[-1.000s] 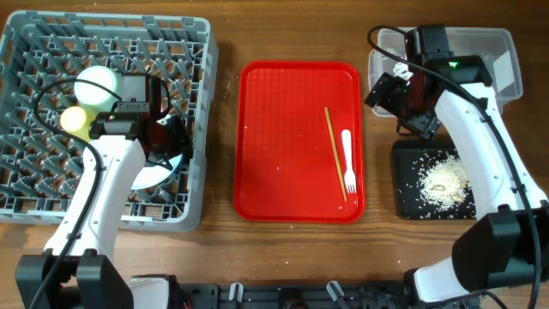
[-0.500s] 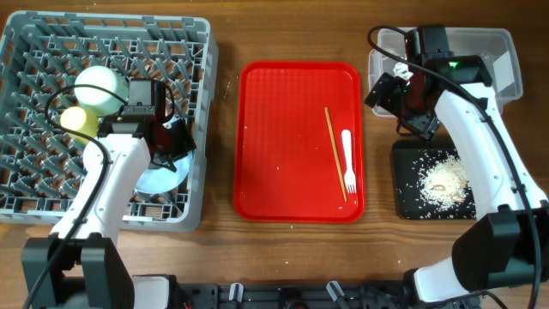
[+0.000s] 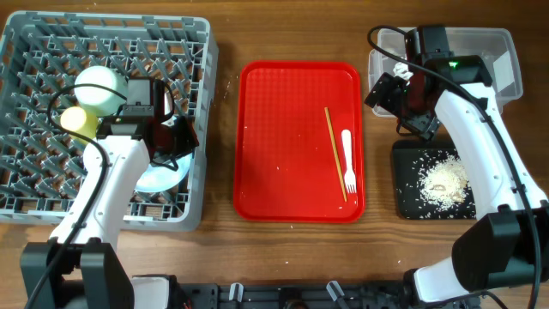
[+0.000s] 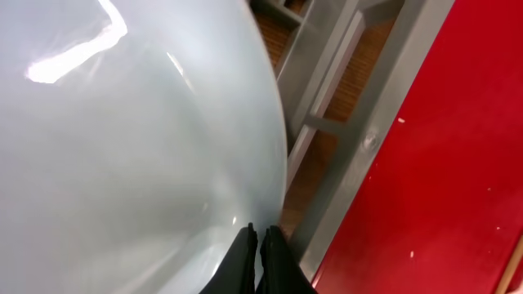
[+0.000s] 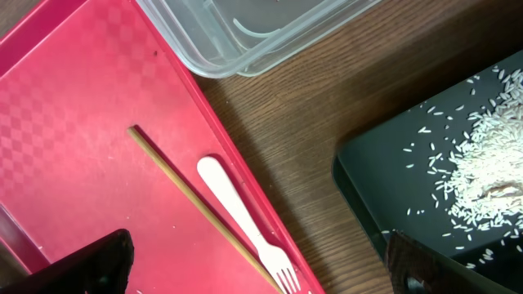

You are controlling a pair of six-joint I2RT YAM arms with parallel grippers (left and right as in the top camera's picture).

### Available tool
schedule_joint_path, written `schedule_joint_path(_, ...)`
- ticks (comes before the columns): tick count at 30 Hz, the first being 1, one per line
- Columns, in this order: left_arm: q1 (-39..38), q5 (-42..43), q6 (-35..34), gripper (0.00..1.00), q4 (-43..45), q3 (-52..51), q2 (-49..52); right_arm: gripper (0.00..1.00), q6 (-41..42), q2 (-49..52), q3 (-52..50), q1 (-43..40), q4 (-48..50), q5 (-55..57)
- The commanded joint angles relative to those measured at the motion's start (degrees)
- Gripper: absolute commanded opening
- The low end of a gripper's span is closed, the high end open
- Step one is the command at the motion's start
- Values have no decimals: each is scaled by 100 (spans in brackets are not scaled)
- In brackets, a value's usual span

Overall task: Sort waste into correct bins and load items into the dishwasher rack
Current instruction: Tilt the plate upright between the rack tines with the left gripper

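My left gripper [image 3: 174,144] is inside the grey dishwasher rack [image 3: 51,43], near its right wall. It is shut on the rim of the pale blue plate [image 3: 157,179], which leans among the pegs. In the left wrist view the plate [image 4: 122,139] fills the left side, with the fingertips [image 4: 249,245] pressed together at its edge. A light green bowl [image 3: 99,87] and a yellow cup [image 3: 76,120] sit in the rack. One chopstick [image 3: 334,150] and the white fork [image 3: 347,163] lie on the red tray [image 3: 283,137]. My right gripper [image 3: 388,87] hovers open over the tray's right edge; its view shows the fork [image 5: 237,212] and chopstick [image 5: 184,192].
The clear tub [image 3: 480,56] stands at the back right. The black tray [image 3: 412,202], holding a heap of rice scraps [image 3: 444,178], is in front of it. Bare wood shows between the tray and the bins. The rack wall [image 4: 359,139] is close beside my left fingers.
My left arm has shifted slightly with the plate, and more of the plate now shows low in the rack. The right arm has not moved.
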Motion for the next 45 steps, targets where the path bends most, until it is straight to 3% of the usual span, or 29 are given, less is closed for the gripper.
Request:
schedule_joint_path(1,-197,192,-59,4,-15,28,-2,100,-79,-20,-50,4,-9,-11)
schedule_joint_path(20,-192,-293,-105,4,-247,28,155,100,-76,-20,-50,4,-4,-295)
schedule_joint_path(35,-216,-378,-140,4,-1233,988,-1335,100,-79,-20,-50,4,15,-334)
schedule_joint_path(40,745,-1314,-706,4,-1757,1768,-2190,100,-269,-20,-50,4,9,-328)
schedule_joint_path(45,2855,-1279,-662,4,-1880,1801,-2706,100,-369,-20,-50,4,138,-330)
